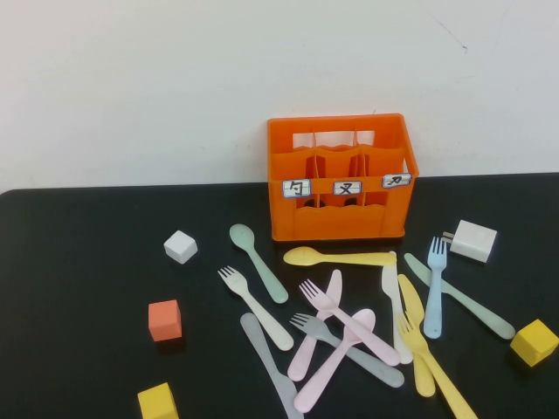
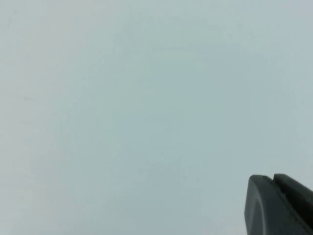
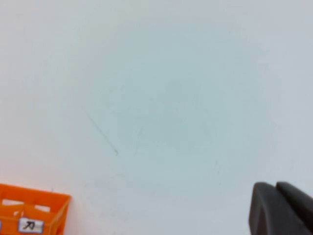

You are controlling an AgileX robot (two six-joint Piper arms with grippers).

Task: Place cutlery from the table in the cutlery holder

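Nothing is in the holder [image 1: 341,179] yet, as far as the high view shows: its three compartments look empty through the slots, so the whole job seems to remain. The orange holder stands at the 12 o'clock edge of the black table [image 1: 79,262], against the wall, labels facing the robot.

All the cutlery lies loose on the table, mostly in a heap at 6 o'clock from the holder. A yellow spoon [image 1: 336,257] lies crosswise just in front of the holder. A green spoon [image 1: 258,261] and a whitish fork [image 1: 255,306] sit toward 7 o'clock of it, a little apart from the pile. Pink pieces [image 1: 345,325], a grey fork [image 1: 345,348] and yellow pieces [image 1: 428,353] overlap one another. A blue fork [image 1: 435,286] lies across a pale green piece toward 5 o'clock.

Neither arm shows in the high view. The left claw [image 2: 281,205] appears only as a dark tip in its wrist view, facing the blank wall; it is shut, holding nothing. The right claw [image 3: 281,208] likewise shows only a dark tip, with the holder's corner in sight, and it is shut too, holding nothing. Both seem raised, clear of the table.
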